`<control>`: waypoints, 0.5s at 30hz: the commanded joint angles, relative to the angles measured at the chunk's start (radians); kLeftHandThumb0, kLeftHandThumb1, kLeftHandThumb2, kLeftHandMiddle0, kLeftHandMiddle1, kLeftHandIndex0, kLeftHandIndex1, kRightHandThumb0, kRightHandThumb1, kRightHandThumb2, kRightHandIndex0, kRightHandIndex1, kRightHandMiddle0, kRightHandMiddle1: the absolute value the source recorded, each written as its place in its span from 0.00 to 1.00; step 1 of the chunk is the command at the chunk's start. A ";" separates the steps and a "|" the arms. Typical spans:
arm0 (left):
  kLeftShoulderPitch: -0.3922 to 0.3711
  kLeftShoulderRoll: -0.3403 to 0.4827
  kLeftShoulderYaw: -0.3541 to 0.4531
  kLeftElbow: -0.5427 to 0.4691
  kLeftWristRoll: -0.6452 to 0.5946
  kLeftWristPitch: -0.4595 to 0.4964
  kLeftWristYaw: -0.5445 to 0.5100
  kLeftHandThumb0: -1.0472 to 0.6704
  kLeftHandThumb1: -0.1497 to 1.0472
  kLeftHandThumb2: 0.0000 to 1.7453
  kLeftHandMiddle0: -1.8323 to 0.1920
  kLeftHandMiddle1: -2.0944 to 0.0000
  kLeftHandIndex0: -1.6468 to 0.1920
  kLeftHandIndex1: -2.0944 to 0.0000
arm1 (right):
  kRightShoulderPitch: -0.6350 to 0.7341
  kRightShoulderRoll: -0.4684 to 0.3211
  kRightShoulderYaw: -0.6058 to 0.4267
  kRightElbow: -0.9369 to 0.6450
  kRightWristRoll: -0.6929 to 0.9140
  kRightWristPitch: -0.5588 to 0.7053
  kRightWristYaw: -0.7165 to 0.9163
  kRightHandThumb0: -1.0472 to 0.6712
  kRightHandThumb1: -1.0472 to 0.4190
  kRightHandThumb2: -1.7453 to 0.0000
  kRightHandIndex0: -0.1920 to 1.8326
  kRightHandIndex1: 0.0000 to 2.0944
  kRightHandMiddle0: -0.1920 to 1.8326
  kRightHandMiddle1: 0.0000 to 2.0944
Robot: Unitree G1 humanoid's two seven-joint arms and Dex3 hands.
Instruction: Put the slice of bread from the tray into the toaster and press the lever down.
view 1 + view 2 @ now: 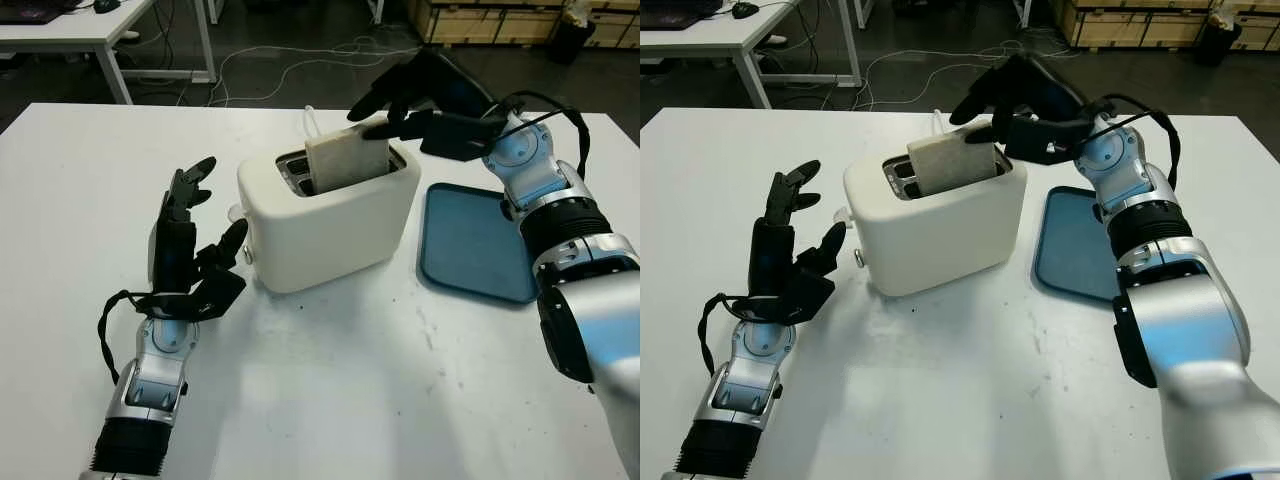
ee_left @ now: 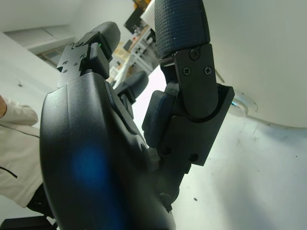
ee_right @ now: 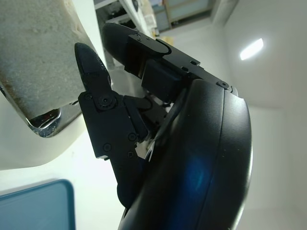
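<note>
Right hand pinches the bread slice, half-seated and tilted in the white toaster's near slot; released crooked, it may jam. Left hand waits open beside the toaster.

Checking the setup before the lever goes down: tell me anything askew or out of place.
The bread slice sits tilted in the toaster slot, sticking well above the top, with the right hand at its upper corner. The tray lies bare beside the toaster. The left hand is open near the toaster's lever end.
</note>
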 commanded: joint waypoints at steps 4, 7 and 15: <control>0.000 0.004 0.000 -0.005 0.016 -0.006 0.011 0.02 0.89 0.35 0.91 0.46 0.90 0.69 | -0.022 0.005 0.002 0.006 0.002 0.041 0.015 0.41 0.15 1.00 0.63 0.38 0.71 0.03; 0.001 0.003 0.000 -0.005 0.018 -0.005 0.015 0.02 0.89 0.35 0.91 0.46 0.90 0.69 | -0.014 0.006 0.008 0.002 0.000 0.042 0.030 0.41 0.16 1.00 0.63 0.37 0.71 0.03; -0.002 0.006 0.000 0.002 0.013 -0.013 0.016 0.02 0.89 0.35 0.91 0.46 0.90 0.69 | 0.014 -0.011 0.027 -0.021 -0.005 -0.023 0.093 0.45 0.16 1.00 0.64 0.37 0.72 0.02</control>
